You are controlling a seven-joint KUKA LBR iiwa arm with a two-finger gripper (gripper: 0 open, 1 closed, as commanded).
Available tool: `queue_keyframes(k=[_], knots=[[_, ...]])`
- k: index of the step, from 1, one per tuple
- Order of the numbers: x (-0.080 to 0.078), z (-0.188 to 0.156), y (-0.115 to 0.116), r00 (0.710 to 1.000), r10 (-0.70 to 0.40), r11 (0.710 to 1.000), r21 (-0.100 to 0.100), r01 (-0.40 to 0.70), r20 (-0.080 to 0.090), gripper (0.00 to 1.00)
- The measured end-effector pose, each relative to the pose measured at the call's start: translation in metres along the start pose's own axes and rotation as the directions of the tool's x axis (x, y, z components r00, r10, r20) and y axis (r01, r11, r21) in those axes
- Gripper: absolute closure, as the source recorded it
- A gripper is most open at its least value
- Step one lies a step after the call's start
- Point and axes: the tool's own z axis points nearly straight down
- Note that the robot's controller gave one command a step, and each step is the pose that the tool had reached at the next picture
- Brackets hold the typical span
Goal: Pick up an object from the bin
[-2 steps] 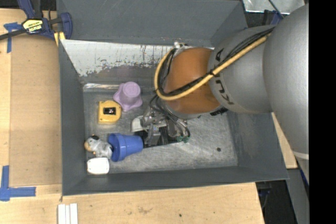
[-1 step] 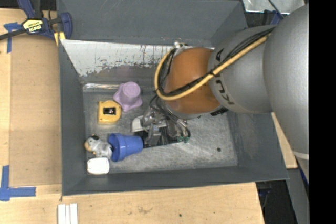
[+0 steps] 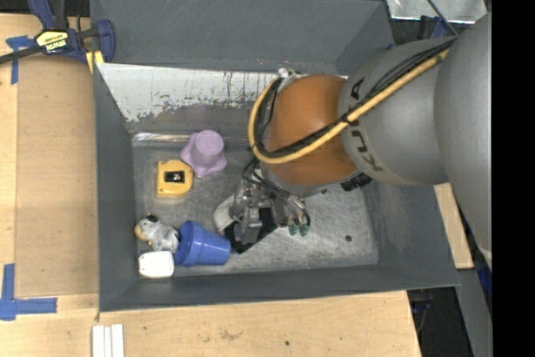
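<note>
My gripper (image 3: 251, 220) hangs low over the bin's floor near the middle front, under the orange wrist cover. Its dark tips reach down beside a blue cup (image 3: 201, 247) lying on its side, just left of them. A whitish scrap (image 3: 226, 215) lies against the gripper's left side. No object shows clearly between the fingers.
A lilac cup (image 3: 206, 151) stands upside down at the back left, a yellow tape measure (image 3: 174, 178) in front of it. A small white and brown figure (image 3: 154, 232) and a white block (image 3: 156, 265) lie at the front left corner.
</note>
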Motion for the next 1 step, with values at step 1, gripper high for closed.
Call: queue_keyframes(k=[1], knots=[[-0.0003, -0.0212, -0.0041, 0.997, -0.068, 0.998, 0.002, 0.068, -0.022, 1.00]])
